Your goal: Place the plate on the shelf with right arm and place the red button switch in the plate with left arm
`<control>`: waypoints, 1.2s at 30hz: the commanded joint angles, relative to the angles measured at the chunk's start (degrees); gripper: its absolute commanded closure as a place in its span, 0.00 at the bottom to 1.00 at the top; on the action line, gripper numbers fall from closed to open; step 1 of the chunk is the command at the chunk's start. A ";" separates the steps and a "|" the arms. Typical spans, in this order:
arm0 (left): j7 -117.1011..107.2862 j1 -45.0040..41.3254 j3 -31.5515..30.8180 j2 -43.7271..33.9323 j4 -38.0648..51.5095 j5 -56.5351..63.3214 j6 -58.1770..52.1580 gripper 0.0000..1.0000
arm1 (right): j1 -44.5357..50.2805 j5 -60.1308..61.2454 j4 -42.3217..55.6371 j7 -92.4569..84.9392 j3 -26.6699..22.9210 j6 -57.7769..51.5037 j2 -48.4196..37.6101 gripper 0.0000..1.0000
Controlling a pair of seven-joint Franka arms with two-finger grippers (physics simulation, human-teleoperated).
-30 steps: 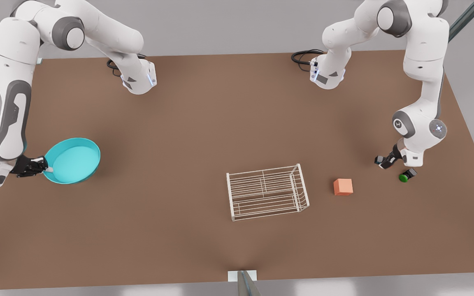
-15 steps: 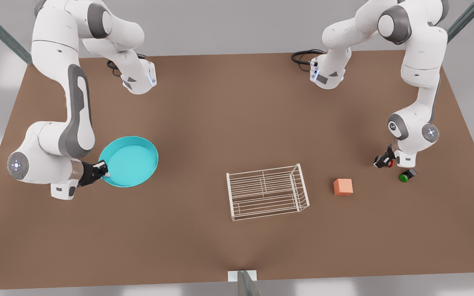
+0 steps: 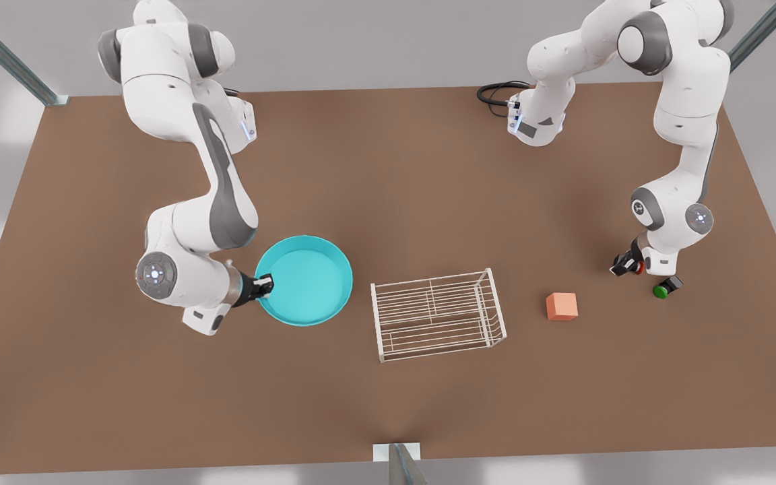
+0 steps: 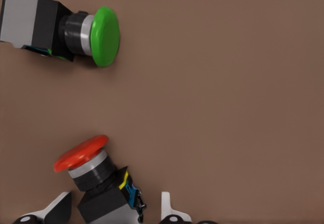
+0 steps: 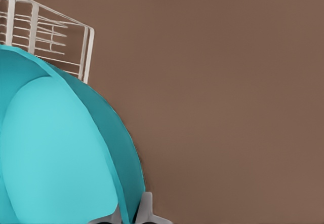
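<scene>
text: none legible | labels: none | brands: none | numbers: none | checked: front view, left wrist view, right wrist view | signs: none

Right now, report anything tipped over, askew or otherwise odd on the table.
The green button lies on its side by the orange cube. The red button is tilted too, between the left gripper's fingers. The right gripper holds the plate by its rim beside the shelf. Nothing spilled or damaged.

I see even, soft, diffuse light: faint blurred shadows under both arms on the table (image 3: 388, 202), pale glare patches along the frame's lower edge, no distortion.
</scene>
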 commanded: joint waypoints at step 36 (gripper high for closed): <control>-8.33 -0.09 -6.23 -18.22 6.66 0.18 -30.03 0.49 | 0.74 2.91 9.12 49.54 4.58 -8.28 -11.09 0.00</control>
